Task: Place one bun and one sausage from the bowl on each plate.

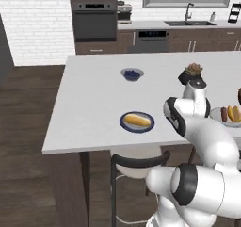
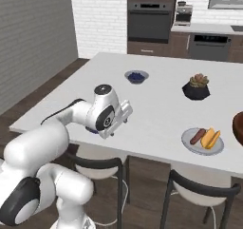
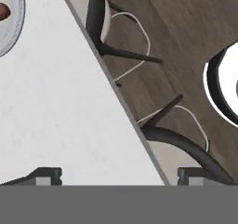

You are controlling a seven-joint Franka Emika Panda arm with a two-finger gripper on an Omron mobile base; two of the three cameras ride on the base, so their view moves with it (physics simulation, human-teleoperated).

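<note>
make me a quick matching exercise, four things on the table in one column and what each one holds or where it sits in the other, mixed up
Things:
1. blue-rimmed plate
2. light grey plate
3. small grey bowl
4. black plant pot

Descriptions:
a. holds blue berries
b. holds one bun and nothing else
c. holds a bun and a sausage side by side
d. holds a plant, standing farther back than the light grey plate

Pairs: 1-b, 2-c, 3-a, 4-d
</note>
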